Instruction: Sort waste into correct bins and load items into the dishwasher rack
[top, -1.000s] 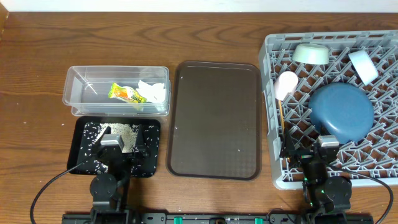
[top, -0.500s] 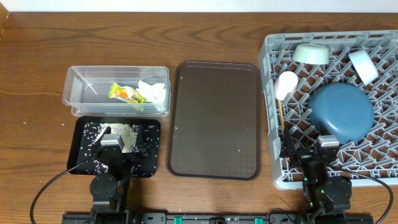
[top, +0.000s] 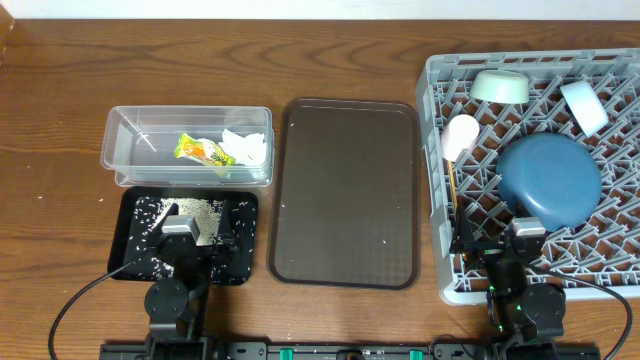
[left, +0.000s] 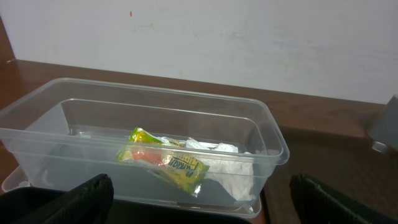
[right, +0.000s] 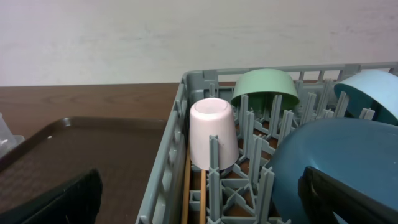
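Observation:
The yellow-green snack wrapper (top: 203, 151) (left: 163, 161) and the crumpled white napkin (top: 247, 147) (left: 225, 163) lie in the clear tub (top: 120, 135) (left: 37, 118). Rice grains (top: 190, 212) are spread over the black tray (top: 130, 262). The grey rack (top: 438, 80) (right: 163, 180) holds the dark blue plate (top: 550, 180) (right: 323, 155), mint-green bowl (top: 500, 86) (right: 264, 87), pink cup (top: 460, 137) (right: 212, 130), pale blue-white bowl (top: 584, 107) (right: 370, 90) and two chopsticks (top: 451, 190) (right: 194, 193). My left gripper (top: 180, 232) (left: 199, 199) is open and empty above the black tray. My right gripper (top: 518, 240) (right: 199, 199) is open and empty over the rack's front edge.
A large dark brown serving tray (top: 345, 190) (right: 74, 155) lies between the bins and the rack, with a few stray rice grains on it. A pale wall runs along the table's far edge.

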